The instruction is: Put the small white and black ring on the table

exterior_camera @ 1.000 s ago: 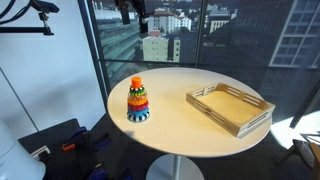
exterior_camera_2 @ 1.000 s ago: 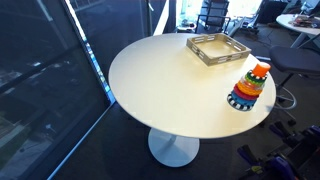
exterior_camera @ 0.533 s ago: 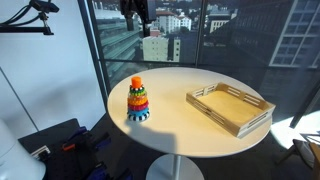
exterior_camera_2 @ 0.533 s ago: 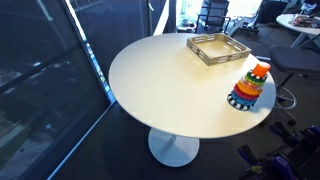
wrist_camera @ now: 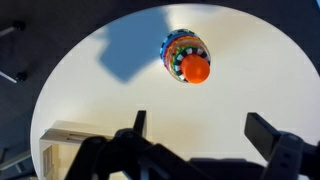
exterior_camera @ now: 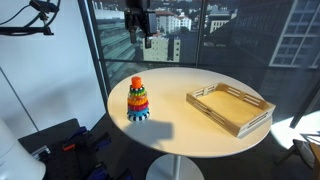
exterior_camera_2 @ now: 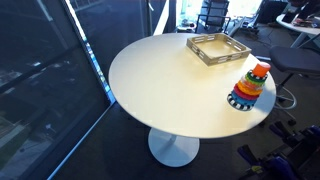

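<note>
The gripper (exterior_camera: 142,36) hung at the top of the frame in an exterior view, well above the round worktop (exterior_camera: 190,128) — in the wrist view its jaws stood apart, holding nothing. The small white and black ring (wrist_camera: 171,60) sat high on the ring stacker (exterior_camera: 138,99), beneath the orange top (wrist_camera: 196,69) — left of the wooden tray (exterior_camera: 229,108).
</note>
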Motion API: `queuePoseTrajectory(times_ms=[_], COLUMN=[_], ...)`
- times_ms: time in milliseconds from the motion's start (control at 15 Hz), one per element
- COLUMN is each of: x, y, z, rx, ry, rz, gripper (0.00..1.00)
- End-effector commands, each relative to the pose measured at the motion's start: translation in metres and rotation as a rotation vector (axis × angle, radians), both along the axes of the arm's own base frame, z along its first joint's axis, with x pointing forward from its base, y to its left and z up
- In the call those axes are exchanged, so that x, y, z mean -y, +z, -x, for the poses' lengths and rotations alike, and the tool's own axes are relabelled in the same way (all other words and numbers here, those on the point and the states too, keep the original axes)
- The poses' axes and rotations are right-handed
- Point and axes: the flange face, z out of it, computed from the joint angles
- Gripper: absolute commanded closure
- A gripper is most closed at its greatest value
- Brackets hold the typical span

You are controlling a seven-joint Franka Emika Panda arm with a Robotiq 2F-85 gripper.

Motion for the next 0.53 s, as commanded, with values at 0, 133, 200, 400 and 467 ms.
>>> queuePoseTrajectory(times_ms=[0, 133, 200, 400, 467], x=[-0.001, -0.002, -0.002, -0.008, -0.011], y=[-0.001, -0.002, -0.002, -0.015, -0.022], z=[-0.001, -0.001, -0.001, -0.002, -0.002], rx=[-0.005, -0.008, -0.008, -0.014, -0.022], ry=[0.003, 0.005, 0.005, 0.015, 0.023], rz=[0.001, 0.001, 0.001, -0.002, 0.000], gripper=[0.00, 0.00, 0.00, 0.00, 0.00])
